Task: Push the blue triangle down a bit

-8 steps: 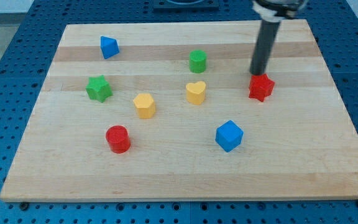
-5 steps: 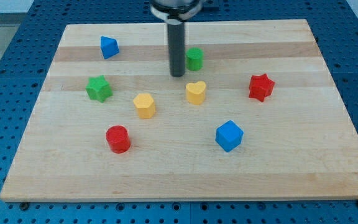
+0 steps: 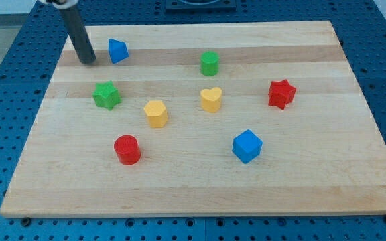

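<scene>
The blue triangle (image 3: pixel 117 51) sits near the top left of the wooden board (image 3: pixel 313 187). My tip (image 3: pixel 87 60) rests on the board just to the left of the blue triangle, slightly lower in the view, with a small gap between them. The dark rod rises from the tip toward the view's top left.
A green star (image 3: pixel 106 95) lies below the tip. A green cylinder (image 3: pixel 210 63), a yellow heart (image 3: pixel 211 99), a yellow hexagon (image 3: pixel 156 114), a red cylinder (image 3: pixel 127 149), a blue cube (image 3: pixel 247 146) and a red star (image 3: pixel 281 94) are spread over the board.
My tip has swept from beside the red star at the right, past the green cylinder, to the left of the blue triangle. No block has moved except the green cylinder, which has shifted slightly to the left.
</scene>
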Controlling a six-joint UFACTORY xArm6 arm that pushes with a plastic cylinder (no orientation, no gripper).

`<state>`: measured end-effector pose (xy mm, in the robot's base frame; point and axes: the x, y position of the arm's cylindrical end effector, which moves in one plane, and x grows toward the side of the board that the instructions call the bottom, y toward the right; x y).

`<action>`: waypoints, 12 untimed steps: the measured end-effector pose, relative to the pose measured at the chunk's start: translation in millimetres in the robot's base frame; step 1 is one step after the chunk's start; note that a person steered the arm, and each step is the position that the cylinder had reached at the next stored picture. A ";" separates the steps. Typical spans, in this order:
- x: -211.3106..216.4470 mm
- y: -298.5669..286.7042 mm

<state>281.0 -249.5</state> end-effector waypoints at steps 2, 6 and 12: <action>-16.4 -1.7; -16.4 56.7; -1.3 105.3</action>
<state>279.8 -144.2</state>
